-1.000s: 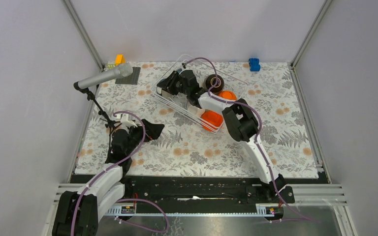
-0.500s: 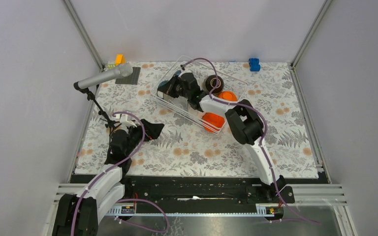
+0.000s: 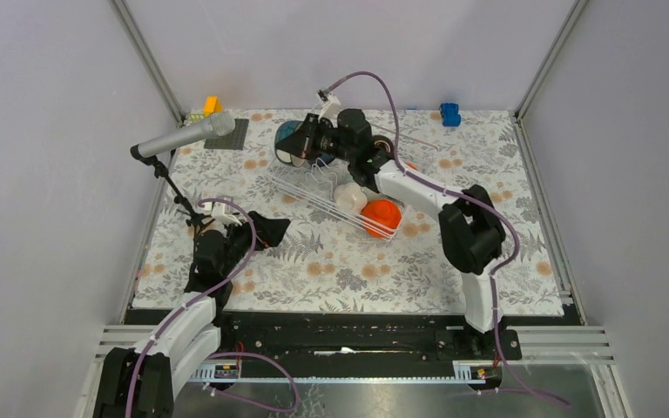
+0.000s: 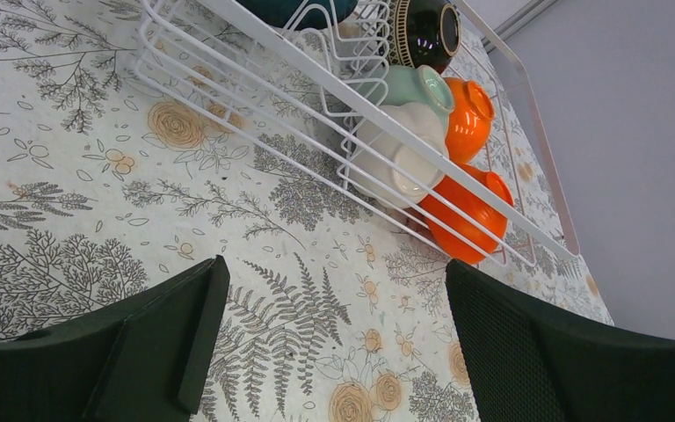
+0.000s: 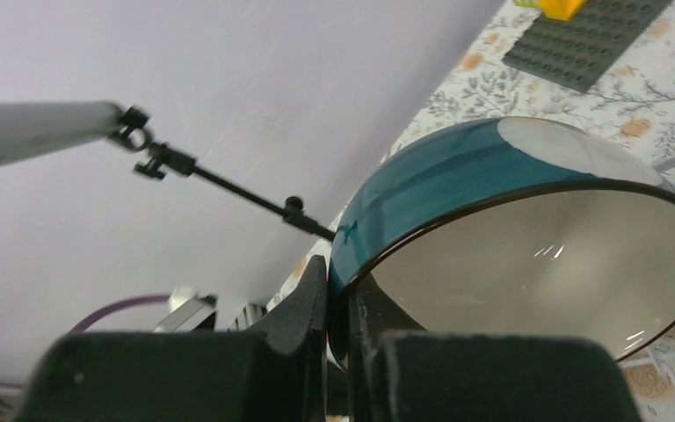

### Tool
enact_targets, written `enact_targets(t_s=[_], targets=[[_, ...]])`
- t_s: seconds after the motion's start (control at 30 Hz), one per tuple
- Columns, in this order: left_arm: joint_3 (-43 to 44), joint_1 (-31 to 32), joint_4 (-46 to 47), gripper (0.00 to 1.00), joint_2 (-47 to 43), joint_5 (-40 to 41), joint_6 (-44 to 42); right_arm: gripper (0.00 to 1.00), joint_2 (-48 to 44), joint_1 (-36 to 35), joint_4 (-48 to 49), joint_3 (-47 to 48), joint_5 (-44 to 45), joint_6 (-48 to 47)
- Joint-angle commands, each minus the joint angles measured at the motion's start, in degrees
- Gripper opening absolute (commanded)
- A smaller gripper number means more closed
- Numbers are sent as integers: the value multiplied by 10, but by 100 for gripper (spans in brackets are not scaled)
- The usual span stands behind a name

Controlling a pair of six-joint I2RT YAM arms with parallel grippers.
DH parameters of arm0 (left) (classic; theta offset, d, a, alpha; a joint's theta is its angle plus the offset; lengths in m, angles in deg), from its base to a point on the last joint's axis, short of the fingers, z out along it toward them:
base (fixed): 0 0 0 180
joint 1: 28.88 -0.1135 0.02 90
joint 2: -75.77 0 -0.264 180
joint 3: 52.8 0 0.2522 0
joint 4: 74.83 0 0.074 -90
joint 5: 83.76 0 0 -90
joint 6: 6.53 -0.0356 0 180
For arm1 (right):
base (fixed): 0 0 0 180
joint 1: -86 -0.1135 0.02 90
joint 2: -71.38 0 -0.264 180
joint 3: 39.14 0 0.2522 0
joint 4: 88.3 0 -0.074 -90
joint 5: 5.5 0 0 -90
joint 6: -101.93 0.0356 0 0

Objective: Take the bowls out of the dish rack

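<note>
Since a second ago the right arm has stretched out, its elbow swung toward 4 o'clock, and the right pincer (image 5: 341,308) has risen out of the dish rack (image 3: 318,187) with the teal bowl (image 3: 290,144). It is pinching that bowl by the rim, one finger outside and one inside. The bowl hangs tilted above the rack's 10 o'clock corner, its pale inside turned to the wrist camera. The left arm has not shifted. The left pincer (image 4: 334,303) hovers spread wide over the desk (image 3: 331,261), at 8 o'clock from the rack and well apart from it, gripping nothing.

Six bowls are in the rack. A white bowl (image 3: 348,198) stands on edge against the near wire rim, and an orange bowl (image 3: 381,213) touches it at the rack's 5 o'clock corner. Behind them, seen from the left wrist, a mint green bowl (image 4: 409,86) and a second orange bowl (image 4: 468,119) lean side by side. A dark brown bowl (image 4: 426,31) sits beyond those, toward 12 o'clock, largely hidden by the arm from above.

A grey microphone (image 3: 183,138) on a thin stand juts over the desk's 10 o'clock edge.
</note>
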Motion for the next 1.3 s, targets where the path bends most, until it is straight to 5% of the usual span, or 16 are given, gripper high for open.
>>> enact_targets(t_s=[0.0,0.5,0.9,1.27], targets=[[-7,0,9,99,-11,8,-11,0,-112,2,45,-42,-48,-56],[-9,0,13,99,-15,0,-2,1,-408,1,-138,-296,238,-235],[-9,0,29,98,4,-6,7,0,-538,14,-299,-373,537,-236],[-8,0,42,97,22,-8,15,0,-473,223,-422,-358,398,-159]])
